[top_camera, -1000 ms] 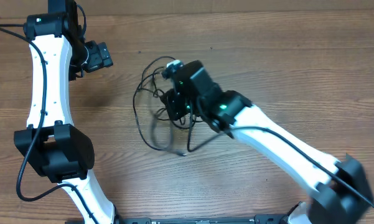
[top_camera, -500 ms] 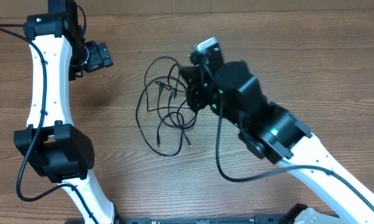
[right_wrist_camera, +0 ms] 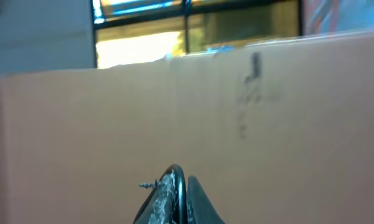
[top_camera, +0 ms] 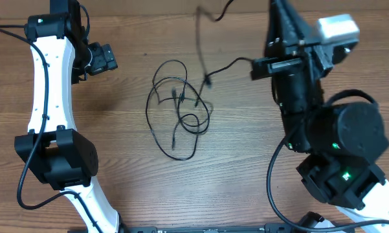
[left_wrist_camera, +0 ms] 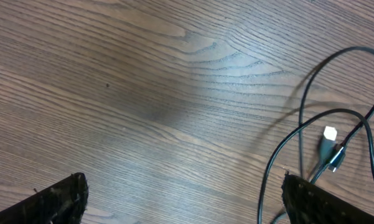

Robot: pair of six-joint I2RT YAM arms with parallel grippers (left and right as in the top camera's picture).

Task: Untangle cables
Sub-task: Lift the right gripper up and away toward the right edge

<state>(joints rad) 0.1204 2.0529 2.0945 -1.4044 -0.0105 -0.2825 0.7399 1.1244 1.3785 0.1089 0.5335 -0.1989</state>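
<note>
**One strand drawn up and out; the knot on the table not yet free**

The table (top_camera: pixel 136 194) carries the work, with an arm on each side. The right arm is raised high and close to the overhead camera. Its right end effector (right_wrist_camera: pixel 177 193) is pinched fully together, and in the wrist view a thin dark line shows between the fingers. Overhead, slack, curving cord runs up toward it, so I judge that it has hold of a lifted strand (top_camera: pixel 207 80). The left end effector (top_camera: pixel 102 59) hangs at the far left with its jaws spread wide and nothing in them, well apart from the work.

The cables (top_camera: pixel 178 113) lie mid-table as a cluster of overlapping loops. The lifted strand rises from the cluster's right side toward the top edge of the overhead view. A small plug (left_wrist_camera: pixel 330 140) lies among the loops at the right edge of the left wrist view.

The step in hand looks like pulling one cord clear of the others. The loops on the table cross one another, so the task is early to midway.

The next move probably calls for the left end effector to come across and pin a loop. The right could then draw its cord out without dragging the whole bundle.
</note>
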